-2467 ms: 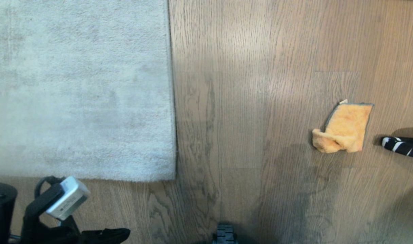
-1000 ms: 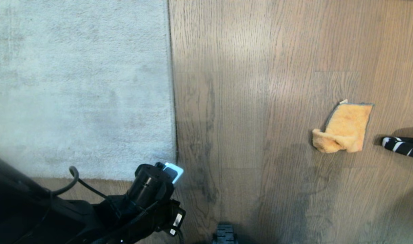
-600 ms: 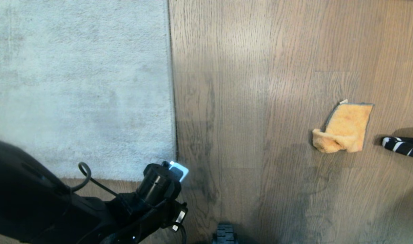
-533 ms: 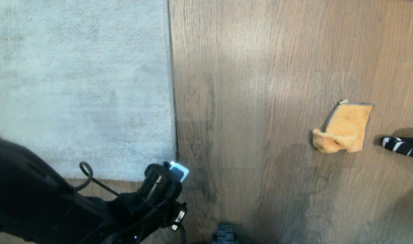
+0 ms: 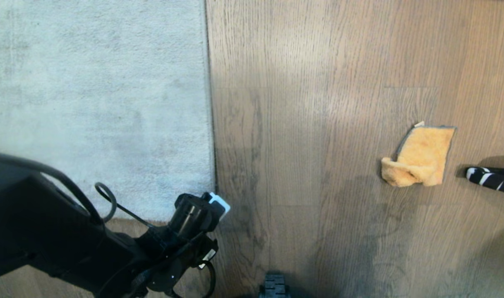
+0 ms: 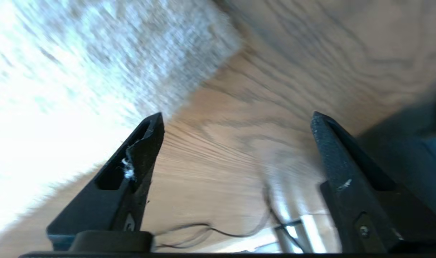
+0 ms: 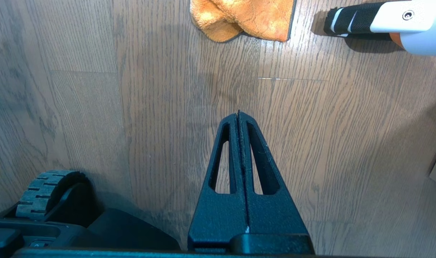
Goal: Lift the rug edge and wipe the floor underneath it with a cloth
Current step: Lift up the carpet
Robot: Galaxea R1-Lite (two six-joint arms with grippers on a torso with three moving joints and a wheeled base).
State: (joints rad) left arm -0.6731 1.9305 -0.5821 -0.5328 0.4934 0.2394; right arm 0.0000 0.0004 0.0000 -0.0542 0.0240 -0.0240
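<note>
Rug edge [image 5: 211, 124], the long straight border of the pale grey rug [image 5: 94, 103], runs up the left half of the head view and lies flat on the floor [image 5: 297, 124], its near corner at the lower left. Well off to the right, the cloth [image 5: 419, 156] lies crumpled on the brown wood-grain planks, apart from the rug. Just beside the cloth, further right, a black-and-white striped handle [image 5: 492, 179] rests on the floor; the right wrist view shows it joining a white body [image 7: 407, 18]. A ribbed black wheel [image 5: 273, 287] of the base shows at the bottom middle. Nothing lies between the rug corner and the left gripper [image 6: 236, 122], whose arm reaches in from the lower left and sits right at that corner. Its fingers [image 6: 132, 172] stand wide apart and hold nothing; one is at the rug's border, the other over bare planks, and whether either touches the rug cannot be told. The right gripper [image 7: 238, 114] hangs over bare floor near the cloth with its fingers pressed together, empty.
</note>
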